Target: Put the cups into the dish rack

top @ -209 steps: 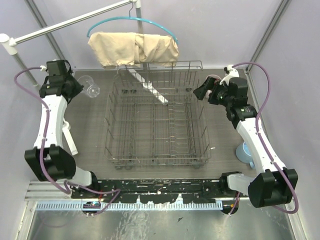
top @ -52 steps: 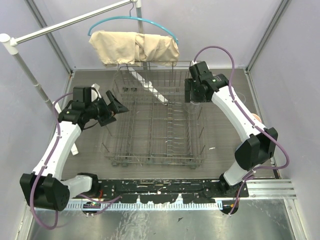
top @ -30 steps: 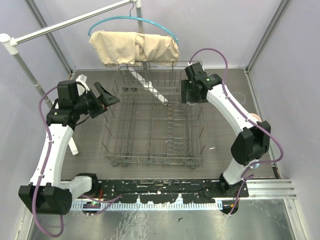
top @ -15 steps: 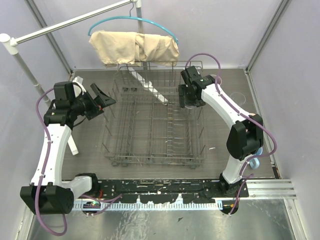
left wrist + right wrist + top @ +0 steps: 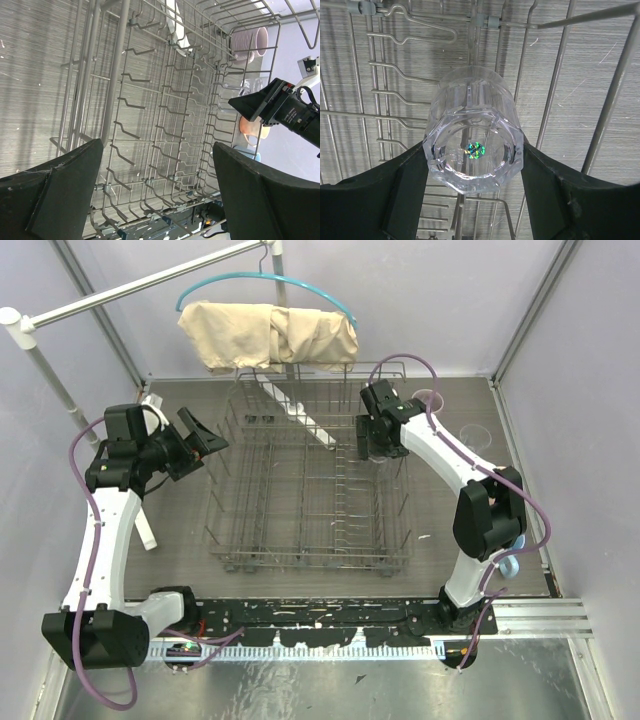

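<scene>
Only wrist view shows tumbler [image 5: 471,115] clearly, gripped by right hand [image 5: 473,152], left hand [image 5: 157,145] wide.

peach mug [image 5: 251,131]: partly behind right arm [image 5: 287,111] | light blue mug [image 5: 507,565]: mostly hidden behind same arm

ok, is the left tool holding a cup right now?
No: in the left wrist view the left tool is open and empty, with only the dish rack showing through the gap.

Left hand [image 5: 157,197] agape; right hand [image 5: 472,152] seemingly tight.
</scene>
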{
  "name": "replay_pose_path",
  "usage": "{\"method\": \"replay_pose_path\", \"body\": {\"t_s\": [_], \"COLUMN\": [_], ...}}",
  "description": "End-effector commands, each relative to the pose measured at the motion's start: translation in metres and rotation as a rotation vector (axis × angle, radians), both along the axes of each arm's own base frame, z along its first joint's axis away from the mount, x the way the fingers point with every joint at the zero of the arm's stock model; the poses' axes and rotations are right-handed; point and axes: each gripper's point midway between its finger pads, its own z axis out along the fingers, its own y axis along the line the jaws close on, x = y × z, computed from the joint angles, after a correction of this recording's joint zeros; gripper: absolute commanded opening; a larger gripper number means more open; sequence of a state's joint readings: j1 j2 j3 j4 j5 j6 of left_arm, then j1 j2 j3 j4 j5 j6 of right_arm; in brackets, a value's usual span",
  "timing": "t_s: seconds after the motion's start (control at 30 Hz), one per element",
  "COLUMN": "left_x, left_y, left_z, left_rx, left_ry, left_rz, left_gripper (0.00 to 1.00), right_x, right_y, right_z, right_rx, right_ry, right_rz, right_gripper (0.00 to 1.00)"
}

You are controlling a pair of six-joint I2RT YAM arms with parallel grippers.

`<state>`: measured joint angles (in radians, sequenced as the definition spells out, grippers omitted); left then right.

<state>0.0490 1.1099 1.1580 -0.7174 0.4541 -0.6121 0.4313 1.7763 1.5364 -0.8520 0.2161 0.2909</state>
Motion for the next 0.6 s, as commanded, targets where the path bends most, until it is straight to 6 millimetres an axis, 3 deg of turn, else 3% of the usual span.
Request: {"method": "replay_pose_path", "body": {"t_s": [0.0, 0.27, 0.57], "left_x": [-0.003, -0.004, -0.006], "left_y": [0.001, -0.001, -0.008], "left_z": [-0.004, -0.006, 0.0], "left_rx": [0.006, 0.011, -0.027], "left_ry": [0.009, 0.002, -0.026], "left_rz": [-0.012, -0.033, -0.061], "left_gripper": [0.98, 0.98, 0.98], "right_x": [0.018, 0.015, 0.003], "right_y": [-0.003, -0.008, -0.014], "right_z": [0.001, 0.034, 0.087], "right_rx": [-0.015, -0.004, 0.033], "right_ry": [-0.074, -0.132, -0.213], "right_rz": [-0.017, -0.023, -0.045], "right_gripper": [0.64, 0.98, 1.0]}}
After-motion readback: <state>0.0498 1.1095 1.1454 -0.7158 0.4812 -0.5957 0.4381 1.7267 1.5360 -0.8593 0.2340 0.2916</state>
